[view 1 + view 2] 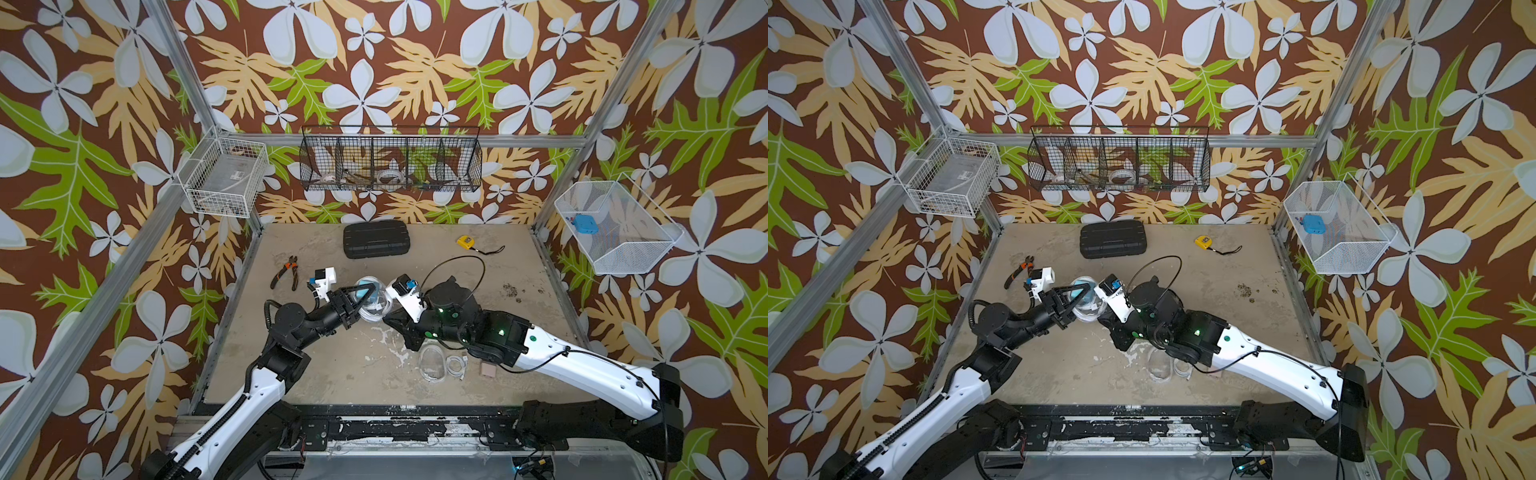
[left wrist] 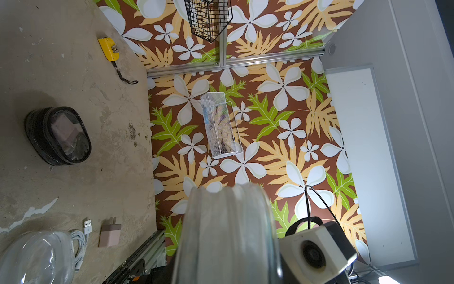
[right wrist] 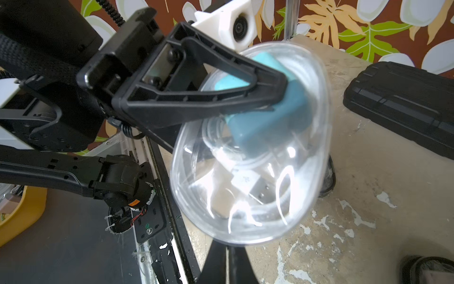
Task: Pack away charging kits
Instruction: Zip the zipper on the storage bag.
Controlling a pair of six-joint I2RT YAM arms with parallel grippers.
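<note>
My left gripper [image 1: 370, 297] is shut on a clear oval case [image 1: 376, 309] held above the table's middle; the case [image 2: 228, 233] fills the middle of the right wrist view. Inside the case [image 3: 248, 196] lie a teal plug [image 3: 290, 103] and a coiled white cable [image 3: 270, 209]. My right gripper [image 3: 227, 246] is shut, its tips meeting at the case's rim; what they pinch is hidden. Near the front lie another clear case [image 1: 432, 363], a white cable [image 1: 455, 365] and a pink plug [image 1: 487, 369]. A black-rimmed case [image 2: 57, 135] rests on the table.
A large black ribbed case [image 1: 376, 239], a yellow tape measure [image 1: 465, 242] and pliers [image 1: 286, 272] lie towards the back. A black wire basket [image 1: 390, 160] hangs on the back wall. White baskets hang left [image 1: 224, 176] and right [image 1: 615, 228]; the right one holds a blue block [image 1: 584, 224].
</note>
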